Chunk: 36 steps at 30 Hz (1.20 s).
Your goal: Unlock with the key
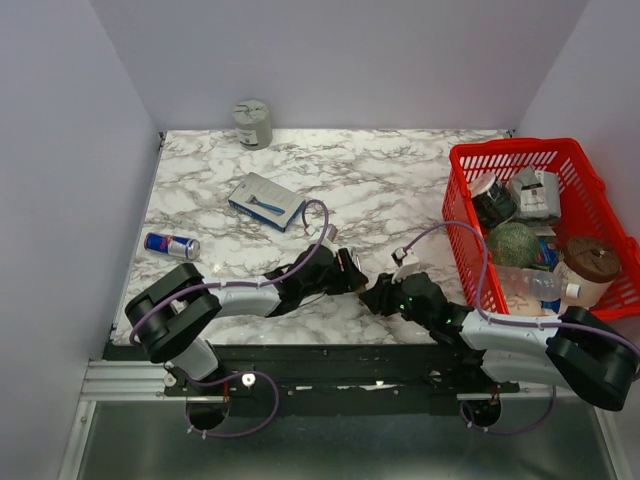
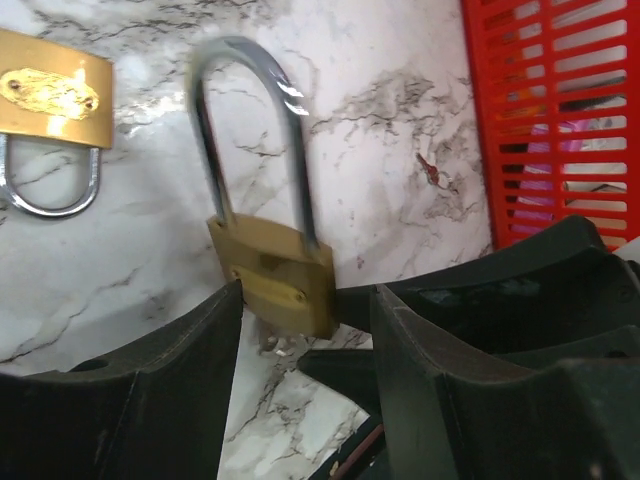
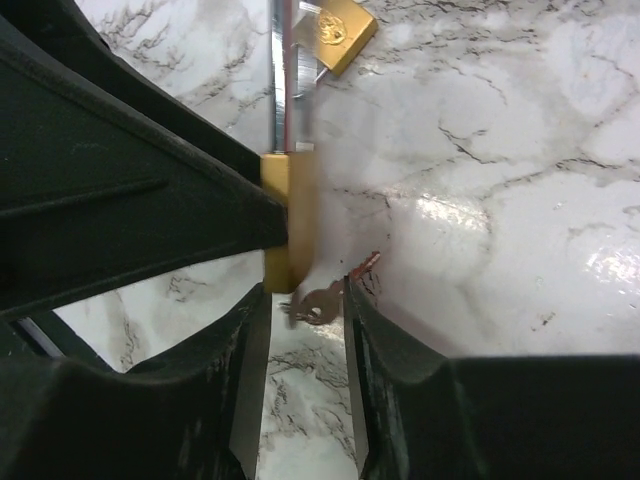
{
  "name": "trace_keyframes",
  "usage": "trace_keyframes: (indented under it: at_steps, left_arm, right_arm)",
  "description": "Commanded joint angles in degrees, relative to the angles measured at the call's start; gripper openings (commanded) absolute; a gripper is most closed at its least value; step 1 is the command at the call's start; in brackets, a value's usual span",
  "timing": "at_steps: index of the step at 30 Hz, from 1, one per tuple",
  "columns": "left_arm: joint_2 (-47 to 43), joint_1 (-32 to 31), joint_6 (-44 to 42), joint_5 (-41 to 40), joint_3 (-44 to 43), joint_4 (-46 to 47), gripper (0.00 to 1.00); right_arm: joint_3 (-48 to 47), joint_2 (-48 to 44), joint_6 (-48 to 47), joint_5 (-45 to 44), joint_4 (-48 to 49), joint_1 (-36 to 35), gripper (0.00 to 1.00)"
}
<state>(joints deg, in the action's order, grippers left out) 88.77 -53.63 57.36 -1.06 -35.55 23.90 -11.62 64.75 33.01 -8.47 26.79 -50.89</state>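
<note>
Left gripper point(image 2: 290, 305) pinches the brass body of a padlock point(image 2: 272, 262) near the front edge of the table point(image 1: 400, 180). Right gripper point(image 3: 306, 290), jaws parted, flanks the key point(image 3: 315, 303) sticking from the padlock's base. A second padlock point(image 2: 55, 95) lies nearby.

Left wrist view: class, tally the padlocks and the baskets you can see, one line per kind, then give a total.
Brass padlocks: 2, the upright padlock and the lying padlock
Red basket: 1
Total: 3
</note>
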Motion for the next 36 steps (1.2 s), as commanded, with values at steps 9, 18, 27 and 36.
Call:
trace_keyframes:
  at_steps: [9, 18, 27, 36]
  left_arm:
    - [-1.23, -0.69, -0.06, 2.03, -0.48, 2.38, 0.00]
    - [-6.50, -0.69, -8.40, -0.78, -1.01, -3.32, 0.30]
    - [-22.31, 2.73, -17.90, -5.54, -0.66, -18.09, 0.96]
    - [-32.09, 19.59, -18.86, 5.53, -6.97, -39.08, 0.99]
  right_arm:
    - [-1.65, 1.26, 3.28, -6.72, 1.71, -3.86, 0.52]
    - [-4.81, -9.81, 2.51, -15.69, -14.08, -3.60, 0.76]
    - [-15.89, -8.16, -9.63, -3.77, -31.78, 7.82, 0.87]
    - [-27.05, 7.92, -17.10, 1.79, -37.33, 10.90, 0.89]
